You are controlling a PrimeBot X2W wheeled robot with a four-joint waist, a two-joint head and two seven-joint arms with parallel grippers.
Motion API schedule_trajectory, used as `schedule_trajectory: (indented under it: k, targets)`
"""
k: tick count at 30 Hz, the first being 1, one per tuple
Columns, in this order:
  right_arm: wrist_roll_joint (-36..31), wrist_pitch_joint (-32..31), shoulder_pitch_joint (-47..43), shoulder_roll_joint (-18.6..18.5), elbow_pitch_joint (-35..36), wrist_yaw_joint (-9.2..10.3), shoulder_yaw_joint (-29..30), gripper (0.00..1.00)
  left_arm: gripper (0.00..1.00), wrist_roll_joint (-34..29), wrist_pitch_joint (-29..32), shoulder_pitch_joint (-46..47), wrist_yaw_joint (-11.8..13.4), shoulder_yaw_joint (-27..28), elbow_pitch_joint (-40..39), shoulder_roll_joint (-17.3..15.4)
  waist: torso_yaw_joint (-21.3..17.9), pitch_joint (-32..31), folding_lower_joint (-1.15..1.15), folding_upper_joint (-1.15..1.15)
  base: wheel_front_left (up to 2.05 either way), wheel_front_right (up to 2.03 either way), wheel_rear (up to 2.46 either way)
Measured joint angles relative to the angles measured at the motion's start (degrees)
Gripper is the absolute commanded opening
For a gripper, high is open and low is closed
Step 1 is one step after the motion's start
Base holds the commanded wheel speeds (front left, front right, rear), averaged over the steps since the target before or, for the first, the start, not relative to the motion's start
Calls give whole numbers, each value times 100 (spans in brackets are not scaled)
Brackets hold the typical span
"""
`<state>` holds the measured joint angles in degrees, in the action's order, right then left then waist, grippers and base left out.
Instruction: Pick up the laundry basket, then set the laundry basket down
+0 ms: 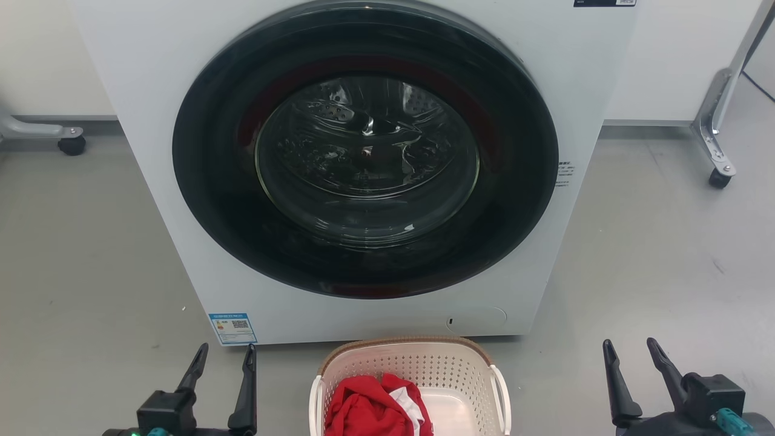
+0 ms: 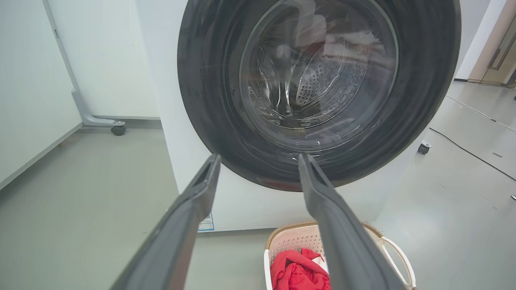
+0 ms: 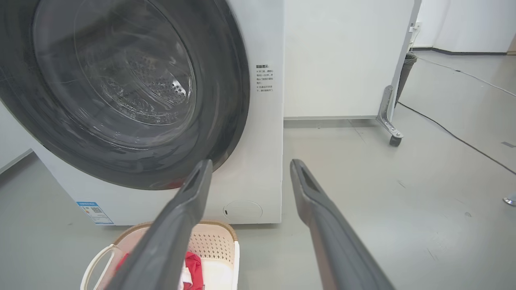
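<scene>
The laundry basket (image 1: 448, 369) is cream-white with perforated walls, a brown woven rim and white loop handles. It stands on the floor just in front of the washer, holding red and white clothes (image 1: 375, 409). My left gripper (image 1: 225, 356) hangs open to the basket's left, apart from it. My right gripper (image 1: 633, 351) is open to its right, also clear of it. The left wrist view has the basket (image 2: 294, 243) low between and behind the fingers (image 2: 189, 217). In the right wrist view the basket (image 3: 217, 241) lies at the lower left, partly behind a finger (image 3: 177, 225).
A white front-loading washer (image 1: 151, 91) with a big dark round door, shut, rises right behind the basket. Wheeled metal frame legs stand at the far left (image 1: 71, 144) and far right (image 1: 719, 175). A cable (image 3: 455, 137) runs across the grey floor on the right.
</scene>
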<state>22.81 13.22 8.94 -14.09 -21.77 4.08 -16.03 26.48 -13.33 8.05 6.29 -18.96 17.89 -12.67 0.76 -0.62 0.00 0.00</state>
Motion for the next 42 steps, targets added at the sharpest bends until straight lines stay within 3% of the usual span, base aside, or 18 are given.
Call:
schedule_trajectory:
  k: [6, 42]
  targets:
    - [-369, 104, 2, -41, -66, 54, -87, 100, 100, -357, -99, 0, 81, -91, 10, 1, -2, -13, 0, 0, 0, 0, 0]
    - [-363, 105, -2, 34, -226, 87, 69, 100, 100, -357, -99, -3, 81, 11, 242, 175, -35, 53, 0, 0, 0, 0, 0]
